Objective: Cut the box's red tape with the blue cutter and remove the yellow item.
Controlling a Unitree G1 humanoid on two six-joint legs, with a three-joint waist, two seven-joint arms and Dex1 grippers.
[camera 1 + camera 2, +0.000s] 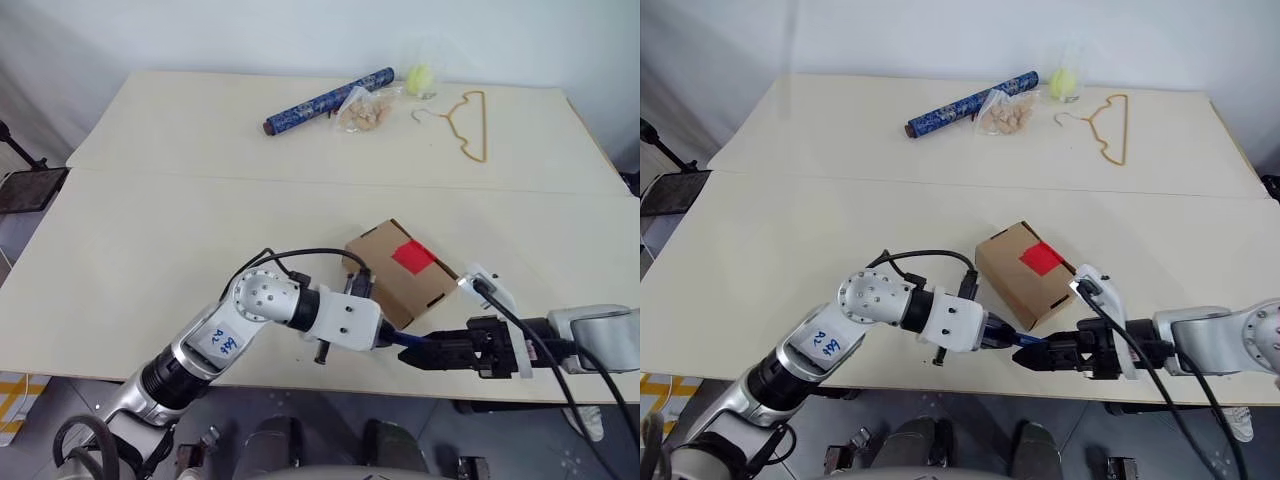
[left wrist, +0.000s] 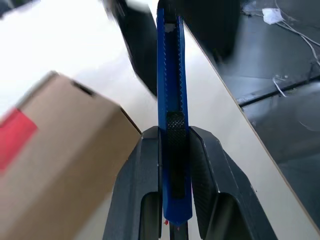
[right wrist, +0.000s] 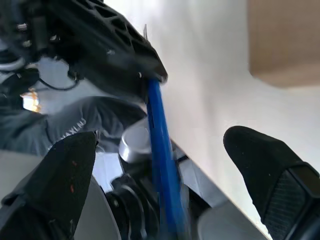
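Two ribbed black fingers of the left pincer (image 2: 175,165) pinch the slim blue cutter (image 2: 171,80); right pincer (image 3: 165,165) spread.

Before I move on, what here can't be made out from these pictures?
- Yellow item: the box looks closed, contents hidden.
- Blue cutter blade tip: cut off by the left wrist view's edge; in the head views the left hand covers it.
- Red tape: cut or whole, too small to tell.

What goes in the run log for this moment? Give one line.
left claw: shut on blue cutter | right claw: open around cutter | box: on table, red tape uncut
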